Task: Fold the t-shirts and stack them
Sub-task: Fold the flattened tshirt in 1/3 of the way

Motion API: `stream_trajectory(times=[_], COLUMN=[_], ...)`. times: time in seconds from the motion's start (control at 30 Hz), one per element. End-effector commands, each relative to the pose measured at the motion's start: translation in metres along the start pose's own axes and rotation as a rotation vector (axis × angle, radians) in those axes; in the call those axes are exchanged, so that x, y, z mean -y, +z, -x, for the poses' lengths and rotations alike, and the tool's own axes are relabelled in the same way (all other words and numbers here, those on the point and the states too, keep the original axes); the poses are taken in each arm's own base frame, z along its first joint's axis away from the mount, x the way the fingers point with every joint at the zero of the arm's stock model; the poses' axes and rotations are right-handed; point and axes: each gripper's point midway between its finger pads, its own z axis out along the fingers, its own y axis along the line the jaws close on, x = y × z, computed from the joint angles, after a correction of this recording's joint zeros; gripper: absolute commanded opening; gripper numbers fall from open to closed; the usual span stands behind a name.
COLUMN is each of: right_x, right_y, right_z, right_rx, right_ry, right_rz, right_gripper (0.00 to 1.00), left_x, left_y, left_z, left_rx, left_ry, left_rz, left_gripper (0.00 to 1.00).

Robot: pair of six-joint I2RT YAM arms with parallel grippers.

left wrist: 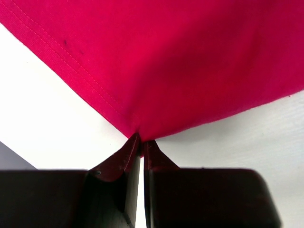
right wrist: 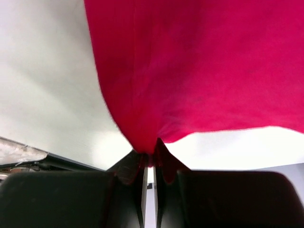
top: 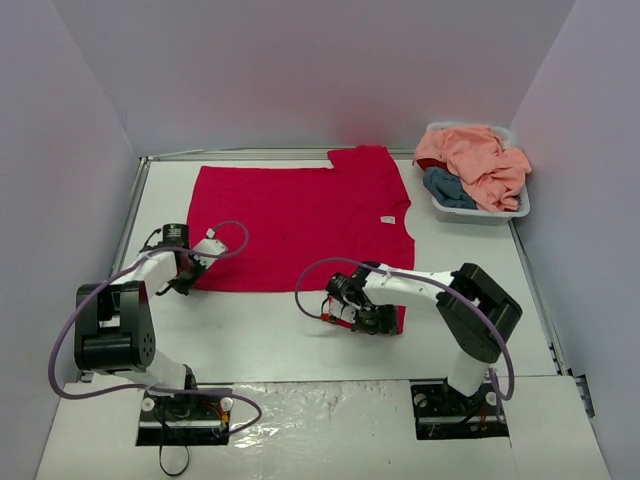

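Red t-shirt [top: 300, 225]: a plain crimson short-sleeved shirt, spread mostly flat in the middle of the table. Its hem is toward the left and its neck toward the right. One sleeve points to the far edge.
Neck label [top: 388, 220]: a small white tag inside the collar, on the right side of the shirt.
Near-left corner of the shirt: the stitched hem narrows to a point that runs in between the left gripper's fingers, as the left wrist view shows.
Near-right corner of the shirt: a narrow strip of red cloth hangs toward the near edge, gathered into folds where the right gripper takes it.
Left gripper [top: 185, 275]: jaws pressed together, clamped on the near-left hem corner of the red t-shirt, low over the table.
Right gripper [top: 375, 320]: jaws pressed together, clamped on the bunched near-right corner of the red t-shirt, close to the tabletop.
Peach-pink t-shirt [top: 480, 160]: crumpled on top of the pile in the basket, spilling over its rim.
Teal-blue t-shirt [top: 450, 188]: bunched under the peach one, showing at the basket's near-left side.
Basket [top: 520, 205]: white plastic, at the far-right corner of the table, well apart from the red shirt.
Table [top: 260, 330]: white and smooth, with pale walls on three sides.
Arms: white and black, with looping purple cables, both reaching forward from their bases at the near edge.
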Motion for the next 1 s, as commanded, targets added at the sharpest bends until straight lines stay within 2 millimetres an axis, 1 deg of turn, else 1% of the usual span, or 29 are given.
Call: stream_trajectory(times=[0.0, 0.1, 0.2, 0.37, 0.47, 0.57, 0.6, 0.7, 0.73, 0.77, 0.8, 0.93, 0.97], right_x=[0.002, 0.0, 0.0, 0.007, 0.021, 0.043, 0.054, 0.072, 0.08, 0.085, 0.094, 0.116, 0.126], right_y=[-0.025, -0.034, -0.042, -0.056, -0.069, -0.078, -0.083, -0.091, -0.097, -0.098, -0.105, -0.115, -0.12], right_z=[-0.017, -0.024, -0.029, -0.036, -0.041, -0.048, -0.051, -0.052, -0.051, -0.049, -0.045, -0.034, -0.028], right_rx=[-0.003, 0.009, 0.029, 0.066, 0.098, 0.108, 0.119, 0.132, 0.151, 0.154, 0.176, 0.186, 0.196], right_ry=[0.017, 0.028, 0.044, 0.072, 0.102, 0.139, 0.173, 0.189, 0.205, 0.203, 0.213, 0.228, 0.24], right_rz=[-0.026, -0.018, -0.014, -0.017, -0.053, -0.091, -0.1, -0.123, -0.138, -0.141, -0.162, -0.2, -0.213], right_gripper=[0.0, 0.0, 0.0, 0.0, 0.0, 0.0, 0.0, 0.0, 0.0, 0.0, 0.0, 0.0, 0.0], left_x=[0.008, 0.008, 0.009, 0.01, 0.008, 0.008, 0.007, 0.004, 0.002, 0.0, 0.0, -0.008, -0.009], left_y=[-0.011, -0.017, -0.019, -0.02, -0.022, -0.024, -0.025, -0.028, -0.03, -0.032, -0.034, -0.046, -0.049], left_z=[-0.009, -0.009, -0.01, -0.011, -0.011, -0.01, -0.008, -0.004, -0.004, -0.001, 0.0, 0.012, 0.015], left_rx=[-0.002, 0.01, 0.015, 0.019, 0.022, 0.024, 0.028, 0.043, 0.046, 0.055, 0.053, 0.079, 0.086], left_ry=[0.0, 0.002, 0.002, 0.002, -0.005, -0.011, -0.011, -0.019, -0.022, -0.029, -0.031, -0.053, -0.056], left_rz=[-0.021, -0.007, -0.004, 0.006, 0.014, 0.013, 0.016, 0.031, 0.037, 0.043, 0.041, 0.042, 0.042], left_gripper=[0.02, 0.03, 0.02, 0.02, 0.02, 0.02, 0.02, 0.02, 0.02, 0.02, 0.02, 0.02, 0.03])
